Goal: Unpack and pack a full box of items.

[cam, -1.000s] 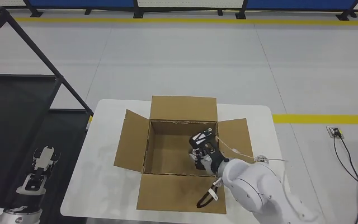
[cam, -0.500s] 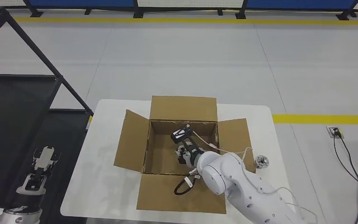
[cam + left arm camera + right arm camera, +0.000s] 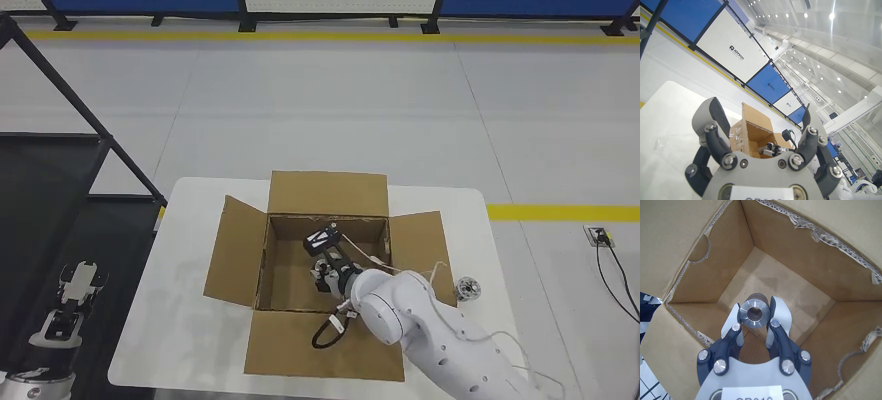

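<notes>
Centre of the top view: plain brown cardboard box [image 3: 235, 262] on a white desk [image 3: 180, 320], with a yellow floor stripe [image 3: 565, 212] at right. Right wrist view, lower centre: silver-grey metal cylinder [image 3: 755, 313] with a dark bore, and the right pincer [image 3: 755, 307] with white, black-padded fingers [image 3: 780, 311].

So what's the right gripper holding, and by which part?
A metal cylinder, clamped across its curved side near the bored end by the right gripper.
</notes>
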You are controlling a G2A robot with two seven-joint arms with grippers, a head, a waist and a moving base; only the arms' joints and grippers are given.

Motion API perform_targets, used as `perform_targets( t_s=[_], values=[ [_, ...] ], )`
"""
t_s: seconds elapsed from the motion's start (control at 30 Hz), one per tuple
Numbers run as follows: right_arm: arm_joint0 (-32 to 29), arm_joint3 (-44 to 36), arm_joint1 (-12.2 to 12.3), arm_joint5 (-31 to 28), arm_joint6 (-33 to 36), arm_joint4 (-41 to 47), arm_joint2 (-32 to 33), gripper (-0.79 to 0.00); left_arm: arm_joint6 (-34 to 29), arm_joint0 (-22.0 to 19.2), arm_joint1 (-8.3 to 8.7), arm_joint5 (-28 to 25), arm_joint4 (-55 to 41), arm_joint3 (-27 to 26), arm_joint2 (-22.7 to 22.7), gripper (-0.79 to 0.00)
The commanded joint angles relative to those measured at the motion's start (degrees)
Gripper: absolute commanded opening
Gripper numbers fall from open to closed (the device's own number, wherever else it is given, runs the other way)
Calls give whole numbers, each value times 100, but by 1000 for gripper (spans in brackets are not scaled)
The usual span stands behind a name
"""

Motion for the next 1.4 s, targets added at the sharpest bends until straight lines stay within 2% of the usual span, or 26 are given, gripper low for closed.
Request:
perform_targets(
  t_s=[0.0,0.27,0.43,0.53,0.6,0.63,0.8,0.93,1.07,1.2,1.37],
  values=[
    [340,541,-167,-77,-7,62,-272,-785,0,0,0,0,0,0,0,0],
    [1266,2580,-986,252,-264,81,-1260,-785,0,0,0,0,0,0,0,0],
    [1529,3433,-1435,440,-194,111,-1592,-785,0,0,0,0,0,0,0,0],
    [1625,3790,-1639,351,-138,169,-1683,-785,0,0,0,0,0,0,0,0],
    [1661,3976,-1749,321,-143,204,-1704,-496,0,0,0,0,0,0,0,0],
    [1680,4058,-1797,315,-155,211,-1707,0,0,0,0,0,0,0,0,0],
    [1729,4304,-1962,284,-213,204,-1668,0,0,0,0,0,0,0,0,0],
    [1711,4115,-1971,367,-207,106,-1544,0,0,0,0,0,0,0,0,0],
    [1534,3561,-1808,431,-163,-98,-1280,0,0,0,0,0,0,0,0,0],
    [1142,2602,-1488,303,39,-390,-835,0,0,0,0,0,0,0,0,0],
    [115,671,-957,336,153,-1176,40,0,0,0,0,0,0,0,0,0]
  ],
)
